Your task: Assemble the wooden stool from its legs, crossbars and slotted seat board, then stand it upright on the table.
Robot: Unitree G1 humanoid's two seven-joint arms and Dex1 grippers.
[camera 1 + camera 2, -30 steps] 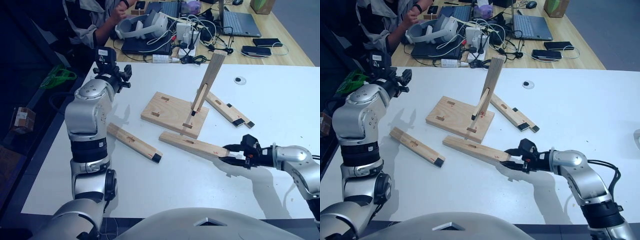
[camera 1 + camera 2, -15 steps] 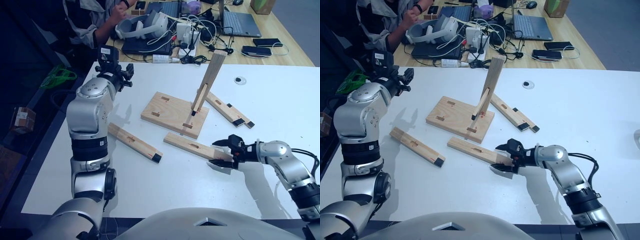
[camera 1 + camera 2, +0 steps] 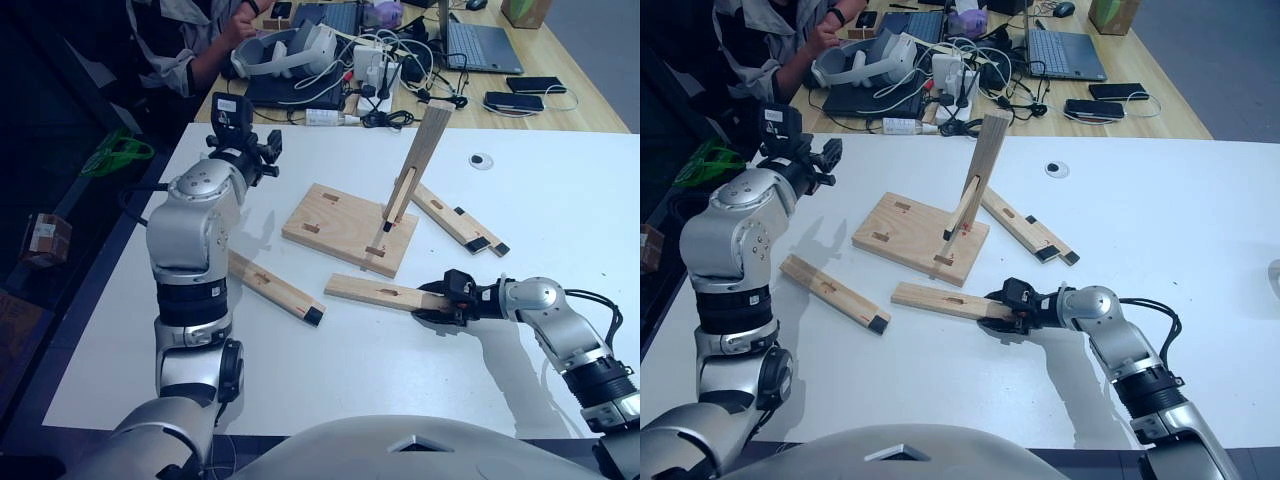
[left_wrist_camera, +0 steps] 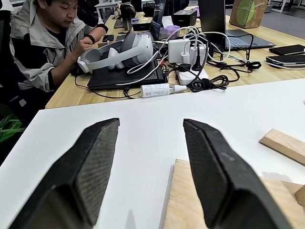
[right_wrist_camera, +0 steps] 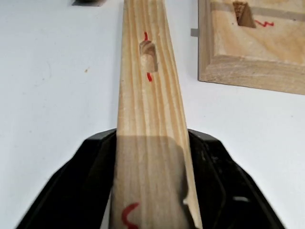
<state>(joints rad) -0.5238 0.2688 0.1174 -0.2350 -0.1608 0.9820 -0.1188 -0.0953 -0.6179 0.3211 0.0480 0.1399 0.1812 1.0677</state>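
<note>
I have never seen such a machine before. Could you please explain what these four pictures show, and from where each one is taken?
It is a humanoid robot with two arms, each ending in a two-finger gripper. Two pictures come from its head camera, looking down on a white table; two come from wrist cameras. On the table lies a slotted seat board with an upright leg in it. A loose leg lies to its left, more wooden pieces to its right. The right gripper is closed on the end of a third leg in front of the board. The left gripper is open and empty, raised left of the board.
</note>
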